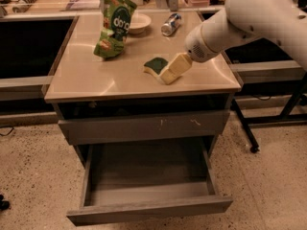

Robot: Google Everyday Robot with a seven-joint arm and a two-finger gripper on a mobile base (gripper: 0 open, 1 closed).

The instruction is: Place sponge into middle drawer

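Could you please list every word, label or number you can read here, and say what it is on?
Snack bag: white brand letters, too blurred to read.
Can: label too small to read.
Gripper, at the sponge on the counter: no text.

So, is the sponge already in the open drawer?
No, the sponge lies on the cabinet top, the gripper at its edge, outside the open drawer.
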